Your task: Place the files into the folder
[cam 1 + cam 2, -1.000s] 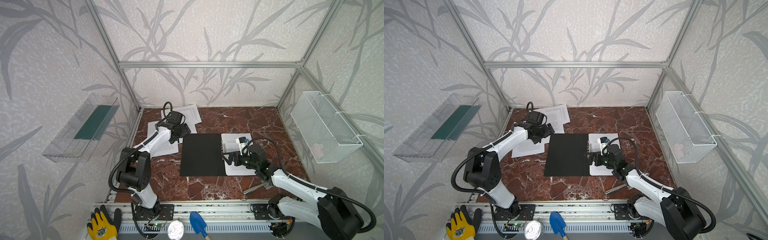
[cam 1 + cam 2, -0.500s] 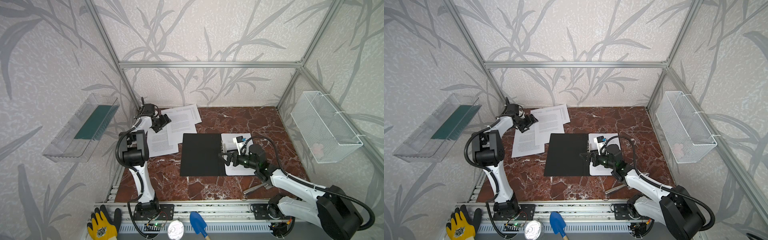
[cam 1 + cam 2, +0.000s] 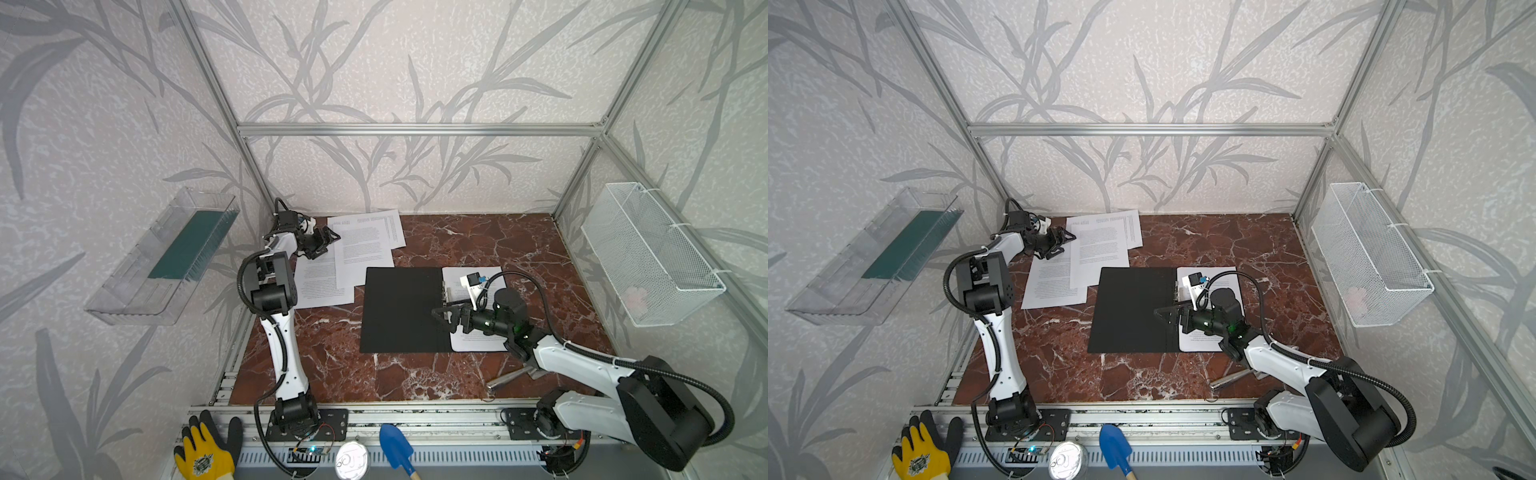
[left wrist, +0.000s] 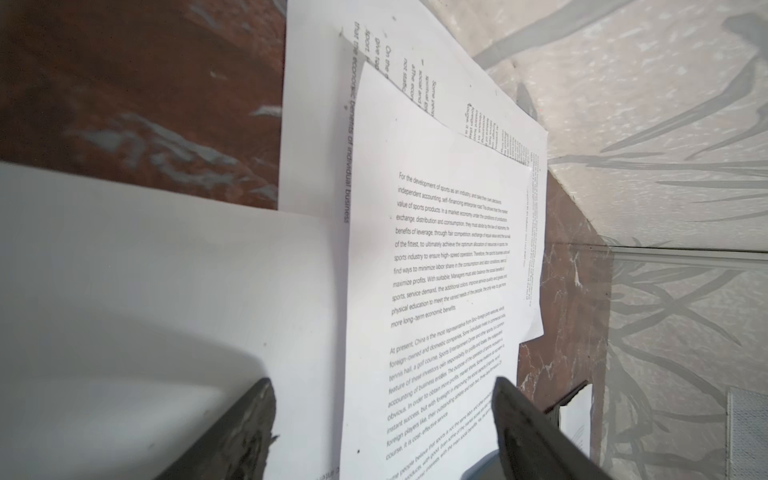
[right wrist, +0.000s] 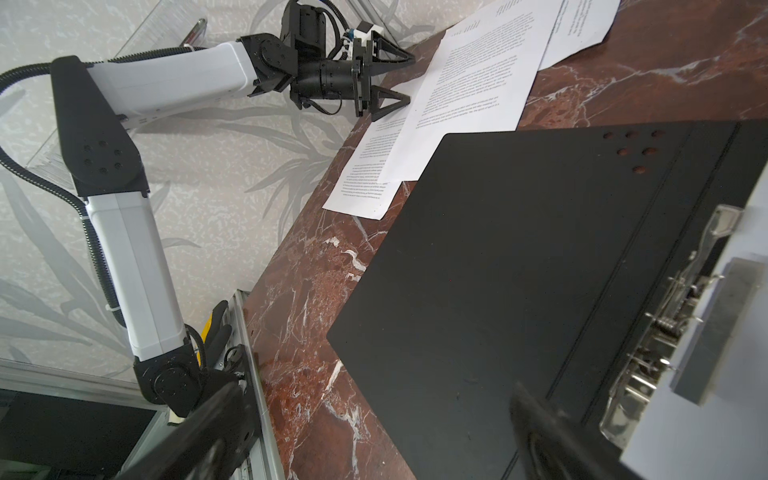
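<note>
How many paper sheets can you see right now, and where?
4. Three overlap at the table's back left: rear sheet, top sheet, front sheet. The fourth sheet lies on the open folder's right half. Overlaps may hide more.

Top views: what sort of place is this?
Probably a lab robot cell, not a real room: aluminium frame holding wallpapered panels, left arm and right arm bolted to a front rail, marble-look tabletop.
</note>
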Robot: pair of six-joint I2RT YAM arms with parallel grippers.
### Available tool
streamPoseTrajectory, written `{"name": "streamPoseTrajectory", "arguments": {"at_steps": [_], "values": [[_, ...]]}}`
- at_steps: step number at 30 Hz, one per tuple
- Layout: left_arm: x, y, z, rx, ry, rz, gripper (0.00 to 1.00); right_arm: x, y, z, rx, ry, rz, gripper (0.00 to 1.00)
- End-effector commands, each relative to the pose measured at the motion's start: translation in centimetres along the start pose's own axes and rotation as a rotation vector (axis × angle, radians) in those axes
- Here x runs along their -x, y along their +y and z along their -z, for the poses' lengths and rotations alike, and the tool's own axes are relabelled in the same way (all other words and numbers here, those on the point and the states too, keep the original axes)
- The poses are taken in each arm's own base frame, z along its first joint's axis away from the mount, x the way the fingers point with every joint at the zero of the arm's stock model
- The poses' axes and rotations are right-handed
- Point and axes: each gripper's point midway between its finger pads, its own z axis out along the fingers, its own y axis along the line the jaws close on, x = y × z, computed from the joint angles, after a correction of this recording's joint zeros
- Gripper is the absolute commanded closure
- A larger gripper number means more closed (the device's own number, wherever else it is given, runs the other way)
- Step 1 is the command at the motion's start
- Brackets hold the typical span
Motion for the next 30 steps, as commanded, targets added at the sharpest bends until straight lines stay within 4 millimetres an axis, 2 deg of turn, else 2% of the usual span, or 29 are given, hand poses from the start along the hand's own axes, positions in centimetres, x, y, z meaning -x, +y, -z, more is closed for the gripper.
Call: {"name": "streamPoseTrajectory", "arguments": {"at_steps": [1,5,11,13,22,30], "values": [[-1.5,-0.6,-1.2,-0.073,0.074,0.019,0.18,0.9,1.4,0.4,0.049,-0.031,0.016,0.01],[-2.5,-1.1,-1.4,-0.115,0.101,0.032,0.18,1.0,1.5,0.7,0.041,-0.028,0.025,0.01],[-2.3,-3.4,-0.9,-0.225,0.063,0.015,0.18,1.3,1.8,1.2,0.030,-0.039,0.044,0.01],[-2.3,-3.5,-0.8,-0.219,0.051,0.008,0.18,1.3,1.8,1.1,0.031,-0.038,0.043,0.01],[-4.9,-4.3,-2.2,-0.261,0.112,0.001,0.19,1.2,1.5,1.0,0.020,-0.028,0.042,0.01],[-5.5,-6.3,-2.6,-0.311,0.134,-0.025,0.19,1.1,1.3,0.8,0.012,-0.022,0.045,0.01]]}}
